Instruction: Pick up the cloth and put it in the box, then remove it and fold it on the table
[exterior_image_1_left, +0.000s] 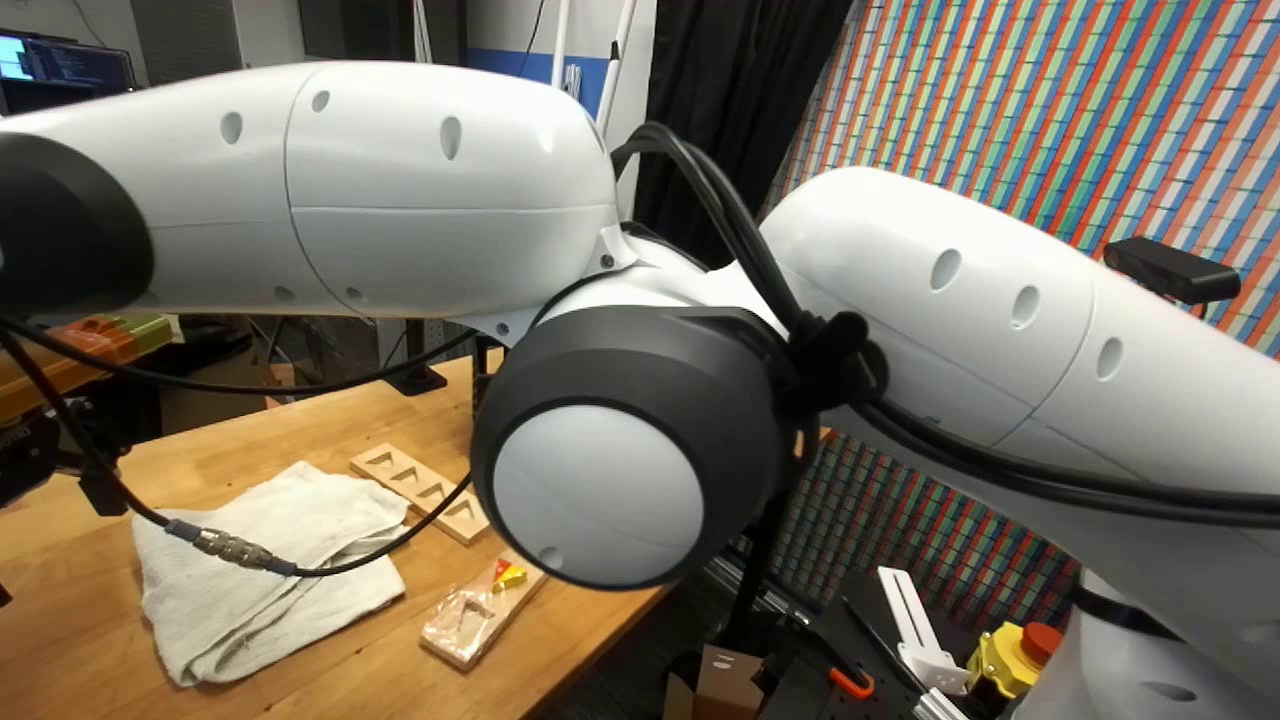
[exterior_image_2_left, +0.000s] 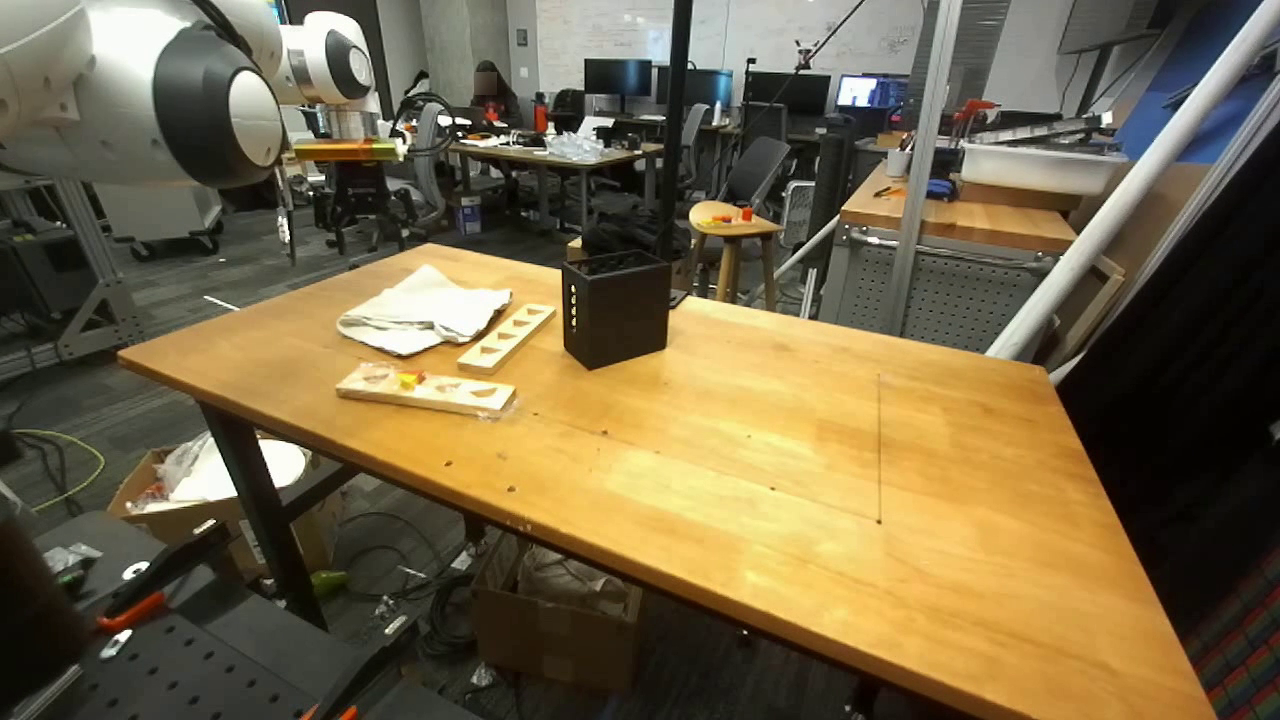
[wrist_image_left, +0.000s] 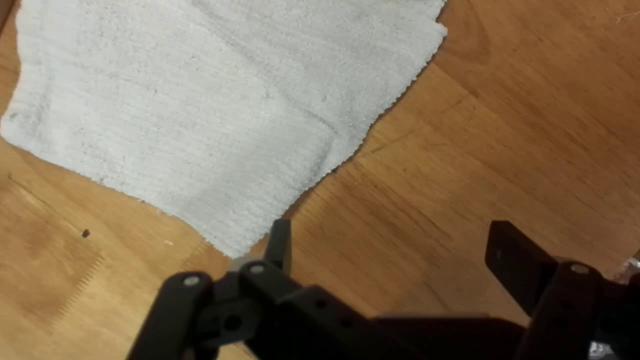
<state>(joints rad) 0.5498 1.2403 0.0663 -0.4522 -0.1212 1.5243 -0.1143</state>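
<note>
The cream cloth (exterior_image_1_left: 285, 560) lies flat and loosely folded on the wooden table (exterior_image_2_left: 780, 450); both exterior views show it. Its pale corner also fills the upper left of the wrist view, where the cloth (wrist_image_left: 200, 100) points down toward my left finger (wrist_image_left: 280, 242). My gripper (wrist_image_left: 389, 222) is open wide, with only tabletop visible between its fingers. The cloth's edge runs just outside the left finger; whether they touch cannot be seen. In an exterior view the black box (exterior_image_2_left: 620, 310) stands upright on the table, a row of holes in its side.
Two slotted wooden boards lie near the cloth: a bare one (exterior_image_2_left: 508, 343) and a plastic-wrapped one (exterior_image_2_left: 430, 402) with small red and yellow pieces. A black post (exterior_image_2_left: 675, 130) rises behind the box. An arm cable (exterior_image_1_left: 400, 545) hangs across the cloth in an exterior view.
</note>
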